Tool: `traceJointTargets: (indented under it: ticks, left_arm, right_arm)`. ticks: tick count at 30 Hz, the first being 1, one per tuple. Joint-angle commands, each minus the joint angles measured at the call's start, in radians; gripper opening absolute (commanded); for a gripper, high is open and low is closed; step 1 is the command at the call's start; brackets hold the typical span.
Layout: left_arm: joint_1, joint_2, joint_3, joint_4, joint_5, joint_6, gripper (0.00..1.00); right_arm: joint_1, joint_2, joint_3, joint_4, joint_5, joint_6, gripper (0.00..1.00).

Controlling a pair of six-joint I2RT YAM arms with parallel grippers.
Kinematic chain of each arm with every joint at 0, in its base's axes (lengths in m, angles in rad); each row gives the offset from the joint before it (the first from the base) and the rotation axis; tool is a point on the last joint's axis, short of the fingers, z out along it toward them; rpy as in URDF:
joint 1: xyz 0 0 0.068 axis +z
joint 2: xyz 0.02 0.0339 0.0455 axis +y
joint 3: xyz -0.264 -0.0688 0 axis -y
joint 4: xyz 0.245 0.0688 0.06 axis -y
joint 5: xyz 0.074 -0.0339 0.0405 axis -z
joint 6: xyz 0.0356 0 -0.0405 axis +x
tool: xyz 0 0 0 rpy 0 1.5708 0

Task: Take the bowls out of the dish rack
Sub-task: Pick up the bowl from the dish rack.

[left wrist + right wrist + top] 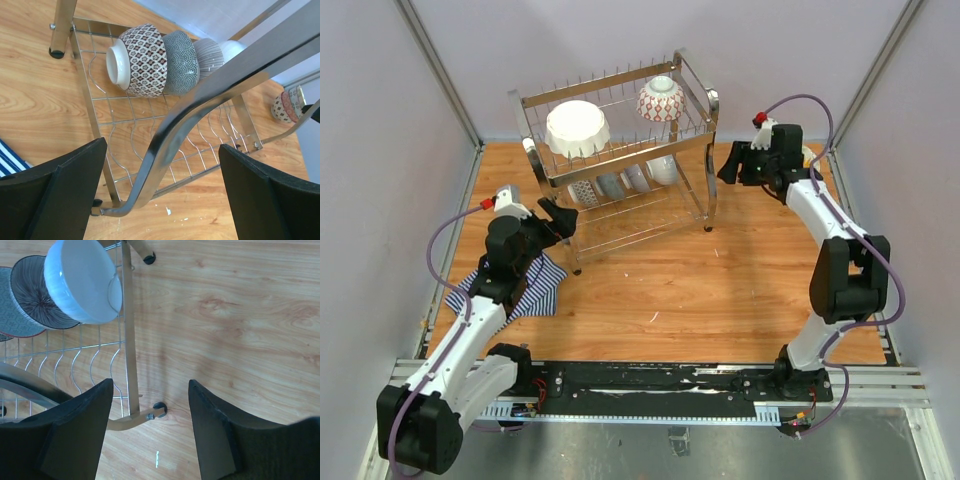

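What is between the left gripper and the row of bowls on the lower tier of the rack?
In the left wrist view, the dish rack's curved chrome end bar crosses between the left gripper and the bowls.

Wooden table — dish rack at the back, striped cloth near the left edge

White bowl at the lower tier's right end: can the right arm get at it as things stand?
Probably yes. The white bowl is outermost in its row, and the right arm's open fingers sit just outside that end; only the dish rack's thin end rail stands between.
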Motion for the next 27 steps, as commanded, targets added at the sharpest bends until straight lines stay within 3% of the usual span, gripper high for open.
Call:
traceJointTargets:
  ticks: [1, 8, 17, 27]
  left_arm:
    - [-0.006, -0.005, 0.044, 0.034, -0.011, 0.019, 0.99]
    - [-0.006, -0.039, 0.063, 0.005, -0.002, 0.026, 0.99]
    - [-0.006, -0.043, 0.056, 0.004, 0.017, 0.024, 0.99]
    - [-0.008, -0.05, 0.051, 0.012, 0.028, 0.018, 0.99]
  right_arm:
    - [-0.027, 0.035, 0.08, 0.063, -0.105, 0.0, 0.63]
    - [-0.11, 0.212, 0.279, 0.155, -0.468, 0.111, 0.55]
    - [-0.118, 0.439, 0.522, 0.178, -0.675, 0.207, 0.55]
    - [-0.089, 0.581, 0.605, 0.378, -0.809, 0.402, 0.54]
